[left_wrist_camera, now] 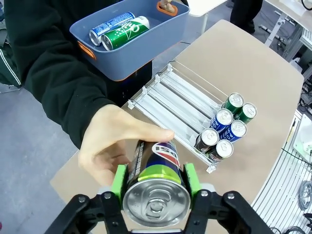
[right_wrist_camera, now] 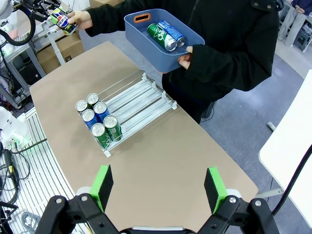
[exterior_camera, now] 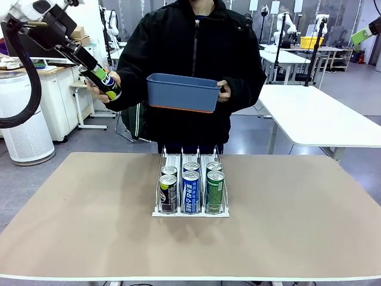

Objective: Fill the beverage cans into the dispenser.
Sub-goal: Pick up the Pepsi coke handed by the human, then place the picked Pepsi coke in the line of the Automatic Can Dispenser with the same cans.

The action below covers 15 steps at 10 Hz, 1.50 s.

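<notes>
Left jaws clenched on black-and-yellow-green can [left_wrist_camera: 155, 168]; person's hand [left_wrist_camera: 109, 146] also grips it, in the air off the counter's [exterior_camera: 89, 226] far-left corner. Right jaws released, nothing between. Dispenser [exterior_camera: 190, 213] mid-counter, six cans [exterior_camera: 191, 186] at its robot-side end.

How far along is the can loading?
Partway: six cans stand in the dispenser, two per lane. In hand: the left gripper is shut on a black-and-yellow-green can that the person's hand also holds. Left: that can, plus a blue can and a green can in the blue bin.
</notes>
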Each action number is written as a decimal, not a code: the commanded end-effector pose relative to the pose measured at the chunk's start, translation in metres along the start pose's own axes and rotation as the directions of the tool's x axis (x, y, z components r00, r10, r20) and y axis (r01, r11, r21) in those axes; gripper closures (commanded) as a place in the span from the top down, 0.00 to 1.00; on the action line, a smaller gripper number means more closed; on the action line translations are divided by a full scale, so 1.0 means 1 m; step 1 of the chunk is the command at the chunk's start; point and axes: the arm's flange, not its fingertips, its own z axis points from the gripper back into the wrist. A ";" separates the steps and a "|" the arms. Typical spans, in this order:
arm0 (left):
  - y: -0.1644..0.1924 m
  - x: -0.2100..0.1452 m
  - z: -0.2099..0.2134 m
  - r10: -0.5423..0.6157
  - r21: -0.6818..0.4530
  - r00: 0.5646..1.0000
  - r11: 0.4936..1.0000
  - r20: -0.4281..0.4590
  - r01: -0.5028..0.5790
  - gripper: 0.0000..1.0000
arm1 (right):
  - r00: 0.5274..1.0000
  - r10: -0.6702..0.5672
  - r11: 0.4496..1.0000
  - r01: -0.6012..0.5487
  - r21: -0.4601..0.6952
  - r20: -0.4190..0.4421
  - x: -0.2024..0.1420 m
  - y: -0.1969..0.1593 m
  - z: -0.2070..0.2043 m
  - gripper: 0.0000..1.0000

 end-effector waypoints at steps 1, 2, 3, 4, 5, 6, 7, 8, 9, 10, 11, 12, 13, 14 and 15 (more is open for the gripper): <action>0.001 -0.006 0.004 -0.011 0.002 1.000 1.000 -0.021 0.011 0.01 | 1.000 -0.006 1.000 0.006 0.009 0.001 0.001 0.001 -0.001 1.00; 0.001 -0.007 0.003 -0.006 0.000 1.000 1.000 -0.027 0.006 0.17 | 1.000 -0.006 1.000 0.006 0.009 0.001 0.001 0.001 -0.001 1.00; 0.001 -0.007 0.003 -0.011 0.002 0.999 1.000 -0.051 0.011 0.00 | 1.000 -0.006 1.000 0.006 0.009 0.001 0.001 0.001 -0.001 1.00; 0.001 -0.008 0.003 -0.009 -0.002 0.998 1.000 -0.061 0.009 0.00 | 1.000 -0.006 1.000 0.006 0.009 0.001 0.001 0.001 -0.001 1.00; 0.000 -0.007 0.003 -0.008 -0.005 0.998 1.000 -0.069 0.008 0.00 | 1.000 -0.006 1.000 0.006 0.009 0.001 0.001 0.001 -0.001 1.00; -0.001 -0.006 0.003 -0.005 0.005 0.997 1.000 -0.071 0.006 0.37 | 1.000 -0.006 1.000 0.006 0.009 0.001 0.001 0.001 -0.001 1.00; -0.005 -0.006 0.007 -0.003 0.045 0.998 0.999 -0.067 0.006 0.37 | 1.000 -0.006 1.000 0.006 0.009 0.001 0.001 0.001 -0.001 1.00; 0.001 -0.003 -0.001 -0.003 0.001 1.000 1.000 -0.028 0.003 0.37 | 1.000 -0.006 1.000 0.006 0.009 0.001 0.001 0.001 -0.001 1.00; 0.001 -0.003 -0.001 -0.003 0.001 1.000 1.000 -0.028 0.003 0.37 | 1.000 -0.006 1.000 0.006 0.009 0.001 0.001 0.001 -0.001 1.00; 0.001 -0.003 -0.001 -0.003 0.001 1.000 1.000 -0.028 0.003 0.37 | 1.000 -0.006 1.000 0.006 0.009 0.001 0.001 0.001 -0.001 1.00; 0.001 -0.003 -0.001 -0.003 0.001 1.000 1.000 -0.028 0.003 0.37 | 1.000 -0.006 1.000 0.006 0.009 0.001 0.001 0.001 -0.001 1.00; 0.001 -0.003 -0.001 -0.003 0.001 1.000 1.000 -0.028 0.003 0.37 | 1.000 -0.006 1.000 0.006 0.009 0.001 0.001 0.001 -0.001 1.00; 0.001 -0.003 -0.001 -0.003 0.001 1.000 1.000 -0.028 0.003 0.37 | 1.000 -0.006 1.000 0.006 0.009 0.001 0.001 0.001 -0.001 1.00; 0.001 -0.003 -0.001 -0.003 0.001 1.000 1.000 -0.028 0.003 0.37 | 1.000 -0.006 1.000 0.006 0.009 0.001 0.001 0.001 -0.001 1.00; 0.001 -0.003 -0.001 -0.003 0.001 1.000 1.000 -0.028 0.003 0.37 | 1.000 -0.006 1.000 0.006 0.009 0.001 0.001 0.001 -0.001 1.00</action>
